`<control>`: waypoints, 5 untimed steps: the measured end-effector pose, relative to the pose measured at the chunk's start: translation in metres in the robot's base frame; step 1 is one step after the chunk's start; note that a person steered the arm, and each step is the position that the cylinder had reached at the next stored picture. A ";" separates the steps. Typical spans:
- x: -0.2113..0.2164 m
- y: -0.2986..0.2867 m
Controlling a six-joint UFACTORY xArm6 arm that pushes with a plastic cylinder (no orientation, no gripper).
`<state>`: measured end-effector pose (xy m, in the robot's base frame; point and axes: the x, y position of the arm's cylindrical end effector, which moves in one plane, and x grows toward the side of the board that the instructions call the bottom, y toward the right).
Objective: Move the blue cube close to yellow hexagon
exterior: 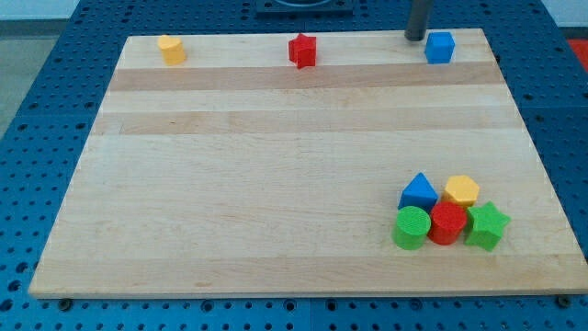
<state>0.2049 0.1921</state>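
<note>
Firstly, at the view's left, near the top edge of the wooden board [276, 184], stands a yellow block [171, 49]; its shape is not clear to me, it looks a little like a heart or a cylinder with a notch. It is alone there, well apart from all others.

Further to the right, also along the top edge and near the middle, is a red star [302, 50]. It also stands alone.

Then, at the top right, comes my tip [416, 39], the lower end of the dark rod. It has no jaws, so nothing is held by it. It sits just beside the blue cube [440, 47], on the cube's left, and I cannot tell if they touch.

Lower, at the view's bottom right, five blocks are packed together. The green cylinder [412, 227] is the most left of them, with a blue triangle [419, 192] above it. A red cylinder [447, 222] is between the green cylinder and a green star [486, 225]. The yellow hexagon [461, 191] lies above the red one, just right of the blue triangle.

The blue cube is well apart from the yellow hexagon, at the opposite edge of the board.
</note>
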 end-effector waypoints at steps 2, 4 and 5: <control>0.019 0.022; 0.056 0.022; 0.078 0.022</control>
<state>0.2830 0.2137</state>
